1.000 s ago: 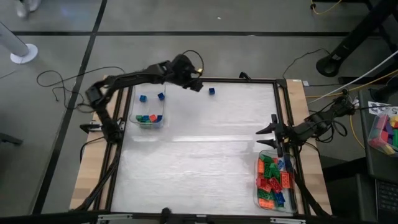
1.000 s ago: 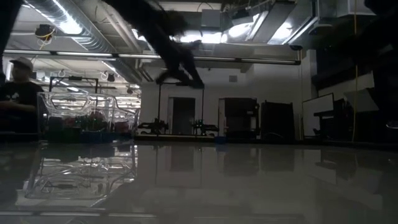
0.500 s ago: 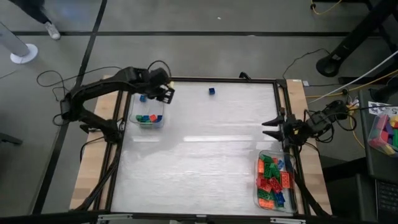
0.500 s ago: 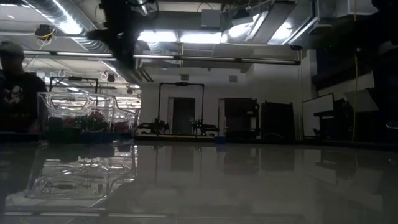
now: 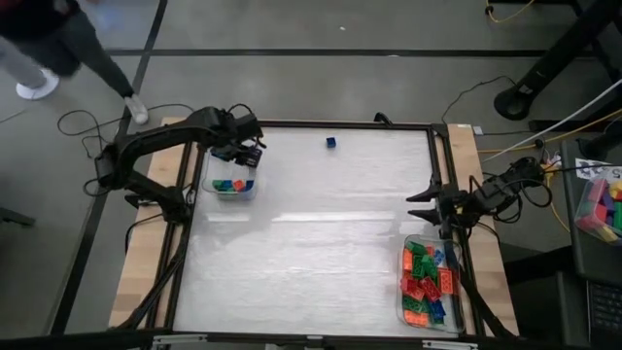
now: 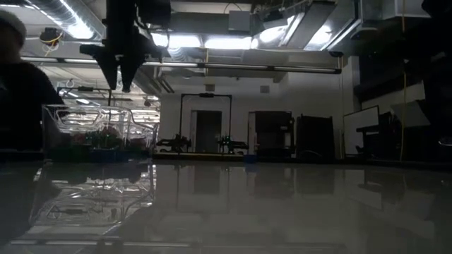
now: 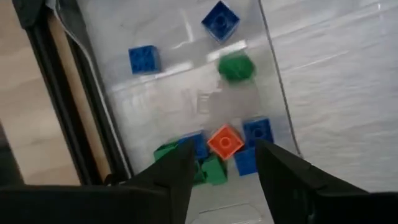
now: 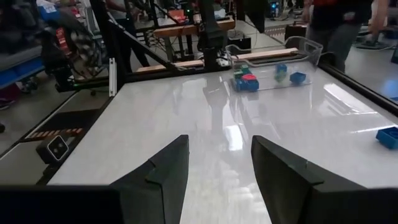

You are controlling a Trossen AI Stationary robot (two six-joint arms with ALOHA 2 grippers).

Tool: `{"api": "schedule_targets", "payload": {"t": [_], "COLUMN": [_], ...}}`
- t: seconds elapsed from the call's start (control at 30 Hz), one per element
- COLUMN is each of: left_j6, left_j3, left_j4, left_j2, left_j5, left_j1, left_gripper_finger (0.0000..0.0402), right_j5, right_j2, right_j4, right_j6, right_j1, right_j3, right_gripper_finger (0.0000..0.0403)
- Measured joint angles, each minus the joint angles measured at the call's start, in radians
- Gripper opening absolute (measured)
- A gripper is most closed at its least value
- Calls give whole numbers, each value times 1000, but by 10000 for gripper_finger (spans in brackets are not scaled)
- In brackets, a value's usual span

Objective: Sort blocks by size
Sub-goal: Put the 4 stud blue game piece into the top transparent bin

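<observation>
Left gripper (image 5: 251, 152) poised open and empty above clear bin (image 5: 209, 191) near white table's (image 5: 311, 243) far-left corner; right gripper (image 5: 420, 201) open, empty at right edge.

floor: grey (image 5: 321, 87), crossed by dark lines | cables (image 5: 87, 126) trail beside the table | ceiling: long strip lights (image 6: 233, 42) and ducts (image 6: 70, 25) | far wall: pale, with a dark doorway (image 6: 207, 130) | person (image 6: 21, 106) at the room's edge

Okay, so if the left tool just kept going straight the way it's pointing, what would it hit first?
Probably the lone green block in the clear bin: the open left tool hangs above it, pointing down, though depth is unclear.
</observation>
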State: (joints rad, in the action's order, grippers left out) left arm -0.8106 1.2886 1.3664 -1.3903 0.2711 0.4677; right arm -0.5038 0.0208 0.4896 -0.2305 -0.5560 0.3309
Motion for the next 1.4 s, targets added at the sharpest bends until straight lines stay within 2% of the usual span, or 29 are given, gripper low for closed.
{"api": "schedule_targets", "payload": {"t": [0.1,0.17,0.37,0.47,0.67,0.73,0.87,1.03,1.17,1.27,1.4], "left_j6": [-35,-19,150,283,499,546,630,728,764,736,663], "left_j3": [-26,-51,-151,-169,-169,-153,-89,-18,18,25,48], "left_j4": [-84,-229,-902,-1178,-1620,-1722,-1764,-1691,-1633,-1628,-1592], "left_j2": [0,0,-26,-91,-303,-382,-520,-633,-684,-706,-715], "left_j5": [-3,-2,-6,-6,-7,-8,-7,-10,-92,-172,-260], "left_j1": [18,20,-18,-46,-95,-98,-81,-36,4,29,55], "left_gripper_finger": [169,173,168,162,147,140,116,73,36,10,4], "right_j5": [0,0,0,0,0,0,0,0,0,0,0], "right_j2": [0,0,0,0,1,1,1,1,1,1,1], "right_j4": [-2,-1,-2,-1,-1,0,0,1,1,2,1], "right_j6": [0,0,0,0,0,0,0,0,0,1,3], "right_j1": [0,0,0,0,0,0,0,0,0,0,0], "right_j3": [0,0,0,0,0,0,0,0,1,1,1], "right_gripper_finger": [175,175,175,175,175,175,175,175,175,175,175]}}
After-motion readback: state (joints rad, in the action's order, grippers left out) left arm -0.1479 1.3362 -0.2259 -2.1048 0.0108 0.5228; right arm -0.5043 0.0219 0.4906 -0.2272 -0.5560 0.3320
